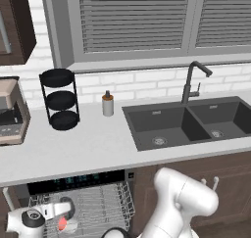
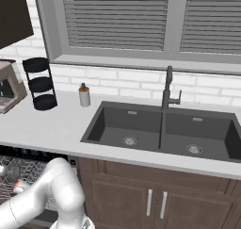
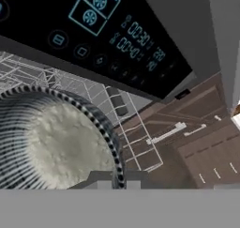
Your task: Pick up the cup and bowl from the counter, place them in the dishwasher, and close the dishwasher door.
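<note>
We see the bowl (image 3: 51, 142) in the dishwasher (image 1: 73, 180) rack, the cup (image 1: 62, 223) beside it; our jaws' state we cannot tell.

White brick wall (image 1: 147, 80) at 12 o'clock, beneath grey louvred window (image 1: 135, 19); dark faucet (image 1: 192, 80) at 2 o'clock; black tiered rack (image 1: 60, 99) and coffee machine (image 1: 12, 112) at 9 o'clock; brown cabinets (image 2: 160, 197) at 6 o'clock.

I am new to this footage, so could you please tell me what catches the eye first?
The bowl, ribbed outside and speckled inside, looms large in the hand view over the dishwasher's white rack. From the left base view, the cup shows red in that rack below the counter, with its dark double sink.
</note>
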